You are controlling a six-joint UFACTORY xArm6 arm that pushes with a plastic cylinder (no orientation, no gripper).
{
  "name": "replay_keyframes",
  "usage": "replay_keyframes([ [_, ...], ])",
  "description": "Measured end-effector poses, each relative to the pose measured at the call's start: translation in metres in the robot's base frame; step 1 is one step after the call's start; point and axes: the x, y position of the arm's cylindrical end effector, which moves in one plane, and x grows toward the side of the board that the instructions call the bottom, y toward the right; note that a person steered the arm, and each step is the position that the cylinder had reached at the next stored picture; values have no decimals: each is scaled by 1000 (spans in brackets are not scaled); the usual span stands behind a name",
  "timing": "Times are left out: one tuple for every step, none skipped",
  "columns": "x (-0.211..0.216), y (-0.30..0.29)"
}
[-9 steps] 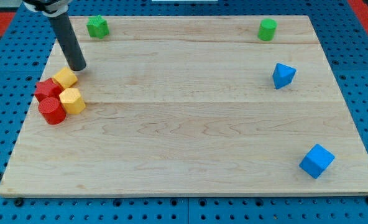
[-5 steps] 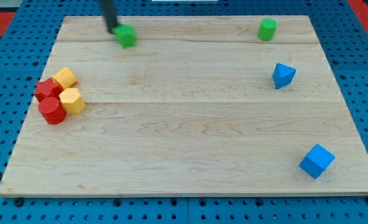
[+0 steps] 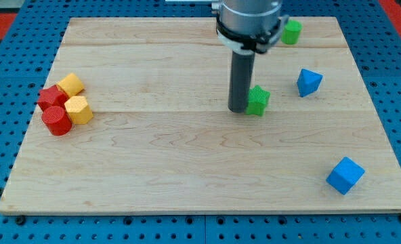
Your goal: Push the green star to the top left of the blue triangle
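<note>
The green star [image 3: 258, 100] lies on the wooden board right of centre. My tip [image 3: 238, 109] touches its left side. The blue triangle [image 3: 308, 82] lies to the star's right and slightly higher, a short gap away. The rod rises from the tip up to the arm's grey wrist at the view's top.
A green cylinder [image 3: 292, 32] stands near the top right, partly beside the arm. A blue cube [image 3: 345, 175] lies at the bottom right. At the left, two yellow blocks [image 3: 72, 85] [image 3: 78, 110] and two red blocks [image 3: 51, 97] [image 3: 55, 121] cluster together.
The green star has been pushed from the top left of the board rightwards and down, to just left of the blue triangle. My tip has travelled with it.
</note>
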Motion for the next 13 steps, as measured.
replay_keyframes([
  [-8, 40],
  [-25, 57],
  [-25, 71],
  [-25, 86],
  [-32, 101],
  [-54, 109],
  [-80, 109],
  [-103, 108],
  [-65, 82],
  [-67, 30],
  [-114, 57],
  [-153, 63],
  [-142, 55],
])
